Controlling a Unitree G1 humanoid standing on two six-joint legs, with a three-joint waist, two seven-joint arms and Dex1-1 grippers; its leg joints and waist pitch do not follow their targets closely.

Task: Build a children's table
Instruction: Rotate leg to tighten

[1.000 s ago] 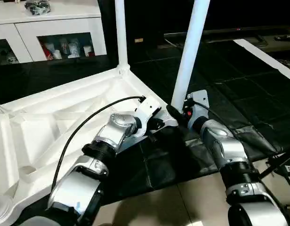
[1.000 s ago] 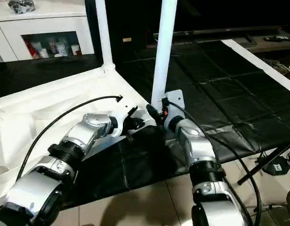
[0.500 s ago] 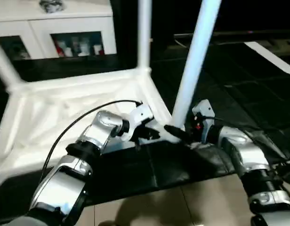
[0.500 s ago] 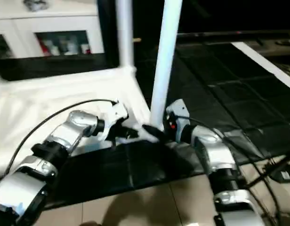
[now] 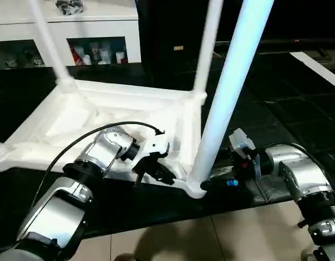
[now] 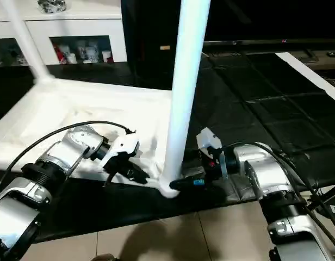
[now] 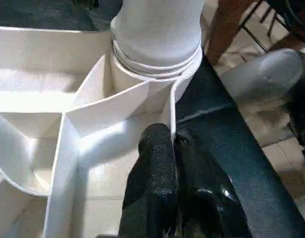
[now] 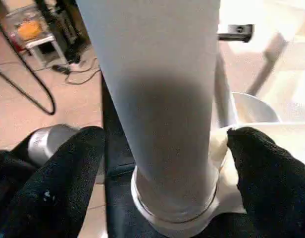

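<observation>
The white tabletop (image 5: pixel 102 103) lies upside down on a black mat, ribbed side up. Three white legs stand in its corner sockets: the near leg (image 5: pixel 233 81) and two far legs (image 5: pixel 48 38) (image 5: pixel 208 49). My left gripper (image 5: pixel 159 173) is shut on the tabletop's thin rim wall (image 7: pixel 170 106), just beside the near corner socket (image 7: pixel 157 69). My right gripper (image 5: pixel 211 185) is at the base of the near leg (image 8: pixel 157 74). Its black fingers (image 8: pixel 58 173) stand wide apart on either side of the leg, with small gaps showing.
A white glass-door cabinet (image 5: pixel 97 32) stands at the back left. The black mat (image 5: pixel 298 109) stretches to the right, with a white strip (image 5: pixel 320 65) lying along it. Beige tiled floor (image 5: pixel 211 239) runs in front. Cables and a small stand (image 8: pixel 33 44) are on the floor.
The tabletop has swung round and its near corner has come closer to me; a third leg now shows at the far left. My right gripper moved to the near leg's base. The view shifted too.
</observation>
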